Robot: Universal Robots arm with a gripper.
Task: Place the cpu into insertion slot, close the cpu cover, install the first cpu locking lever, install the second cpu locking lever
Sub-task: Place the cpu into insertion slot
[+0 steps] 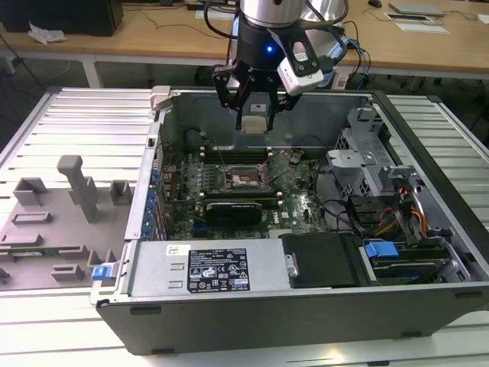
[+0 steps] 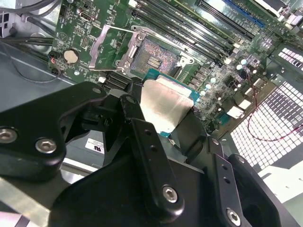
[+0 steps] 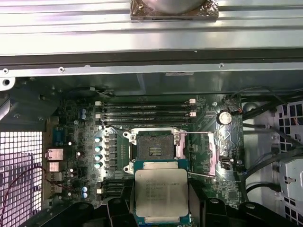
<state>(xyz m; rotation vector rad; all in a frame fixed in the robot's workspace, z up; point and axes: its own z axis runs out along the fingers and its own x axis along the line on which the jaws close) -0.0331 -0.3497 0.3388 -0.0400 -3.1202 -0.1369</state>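
**Position.** The gripper (image 1: 254, 115) hangs over the open computer case (image 1: 428, 153), above the motherboard (image 1: 298, 202). Its two black fingers (image 2: 138, 124) pinch the cpu (image 3: 160, 191) by opposite edges. The cpu sits between the fingertips, clear of the board. In the first wrist view it overlaps the near edge of the insertion slot (image 3: 154, 146) and hides part of it. Most of the slot's contact field is exposed.

**Orientation.** The cpu is held flat, with its dull silver top facing the wrist cameras and its green substrate showing as a thin border. The part is slightly rectangular, its longer side running up and down in the first wrist view. Its edges run parallel to the edges of the slot.

**Cover and lever.** The cpu cover (image 2: 96, 47) is swung up off the slot on its hinge. A thin wire locking lever (image 3: 199, 133) stands free beside it.

**Visibility limits.**
- In the first wrist view, the cpu edge nearest the gripper body is cut off.
- In the second wrist view, one finger hides part of the cpu's top.
- In the exterior view, the cpu appears as a pale patch between the fingers.
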